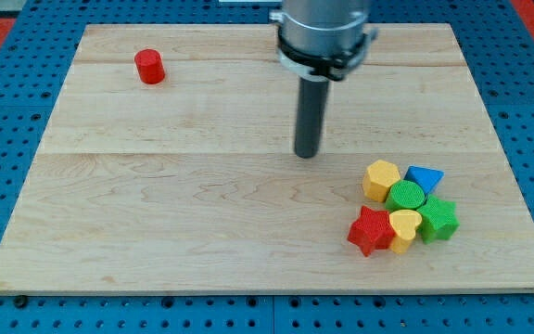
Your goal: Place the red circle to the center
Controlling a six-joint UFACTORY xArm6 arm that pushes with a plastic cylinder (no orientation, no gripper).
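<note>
The red circle (149, 67) is sitting alone near the view's top left corner of the tabletop (184, 213), well apart from everything else. My tip (307, 154) is moving near the middle of the board, to the right of and below the red circle; I am running a bare rod with no gripper to open or close. Toward the view's bottom right, six blocks are huddling together: a red star (371, 230), a yellow hexagon (382, 179), a yellow heart (404, 227), a green circle (405, 196), a blue triangle (424, 177) and a green star (438, 220).

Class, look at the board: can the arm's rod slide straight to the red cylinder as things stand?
Probably yes. My tip is near the middle, the red cylinder toward the view's top left, with only bare board between them. The other blocks cluster at the lower right.
</note>
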